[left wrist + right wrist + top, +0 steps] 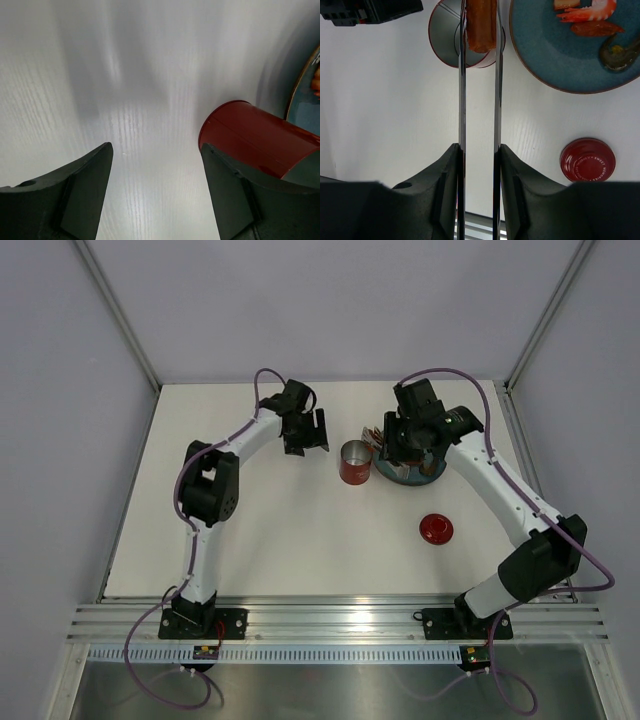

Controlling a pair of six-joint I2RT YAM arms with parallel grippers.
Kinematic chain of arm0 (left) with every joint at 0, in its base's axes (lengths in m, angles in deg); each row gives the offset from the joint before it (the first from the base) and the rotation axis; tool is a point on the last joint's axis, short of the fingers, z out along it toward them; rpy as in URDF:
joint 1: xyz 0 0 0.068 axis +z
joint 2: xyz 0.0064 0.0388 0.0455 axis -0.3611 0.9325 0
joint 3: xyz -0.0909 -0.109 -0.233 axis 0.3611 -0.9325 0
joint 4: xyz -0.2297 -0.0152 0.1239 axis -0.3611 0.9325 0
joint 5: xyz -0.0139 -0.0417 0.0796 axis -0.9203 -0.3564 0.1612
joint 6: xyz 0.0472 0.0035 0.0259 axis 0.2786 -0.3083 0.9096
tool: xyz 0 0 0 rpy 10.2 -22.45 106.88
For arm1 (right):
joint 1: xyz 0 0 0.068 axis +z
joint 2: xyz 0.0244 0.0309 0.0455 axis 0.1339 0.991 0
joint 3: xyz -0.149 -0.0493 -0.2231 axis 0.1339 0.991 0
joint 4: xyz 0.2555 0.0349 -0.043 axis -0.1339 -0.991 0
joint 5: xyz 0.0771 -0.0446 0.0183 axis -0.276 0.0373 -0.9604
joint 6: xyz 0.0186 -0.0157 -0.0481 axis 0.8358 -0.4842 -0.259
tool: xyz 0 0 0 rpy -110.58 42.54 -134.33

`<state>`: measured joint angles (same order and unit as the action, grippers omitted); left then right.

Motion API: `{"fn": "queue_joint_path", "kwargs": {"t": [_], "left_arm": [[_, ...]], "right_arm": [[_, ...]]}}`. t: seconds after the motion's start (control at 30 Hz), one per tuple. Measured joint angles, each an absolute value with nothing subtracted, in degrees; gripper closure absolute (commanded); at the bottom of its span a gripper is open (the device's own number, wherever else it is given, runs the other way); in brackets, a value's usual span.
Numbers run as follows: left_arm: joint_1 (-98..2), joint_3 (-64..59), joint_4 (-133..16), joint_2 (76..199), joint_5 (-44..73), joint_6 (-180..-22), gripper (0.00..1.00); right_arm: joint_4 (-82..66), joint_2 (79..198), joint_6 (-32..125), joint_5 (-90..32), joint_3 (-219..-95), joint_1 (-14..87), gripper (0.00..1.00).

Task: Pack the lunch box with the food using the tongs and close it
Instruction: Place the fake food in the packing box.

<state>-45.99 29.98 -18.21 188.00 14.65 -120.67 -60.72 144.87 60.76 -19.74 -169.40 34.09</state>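
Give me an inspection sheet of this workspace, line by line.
Surface: white table.
Job's things: red lunch box open and upright; its lid lies apart on the table; tongs pinch an orange food piece, seemingly over the box's mouth; more food on the blue plate.
Clutter: nothing seen.
Hands: right hand shut on the tongs; left hand open, empty, beside the lunch box.
Cables: purple cables loop along both arms.
Surroundings: pale walls; metal rail at the near edge.
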Motion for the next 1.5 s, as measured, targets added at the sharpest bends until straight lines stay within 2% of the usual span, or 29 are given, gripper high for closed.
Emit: {"fn": "queue_joint_path", "kwargs": {"t": [0.33, 1.0, 1.1, 1.23, 1.5], "left_arm": [[-47.03, 32.01, -17.97, 192.40, 12.49, -121.04, 0.25], [-47.93, 32.04, -18.01, 192.53, 11.00, -121.13, 0.25], [-47.93, 32.04, -17.99, 192.53, 11.00, -121.15, 0.25], [-47.93, 32.04, -17.99, 192.53, 11.00, -121.15, 0.25], [-47.93, 32.04, -18.01, 192.53, 10.98, -121.15, 0.25]], "right_arm": [[-60.59, 147.01, 61.02, -19.72, -170.04, 36.23, 0.90], [-59.50, 148.85, 61.78, -19.70, -170.10, 38.70, 0.89], [-59.50, 148.85, 61.81, -19.70, -170.10, 39.02, 0.84], [-59.50, 148.85, 61.83, -19.70, -170.10, 39.29, 0.70], [-59.52, 148.85, 62.24, -19.52, -170.10, 39.79, 0.69]]}}
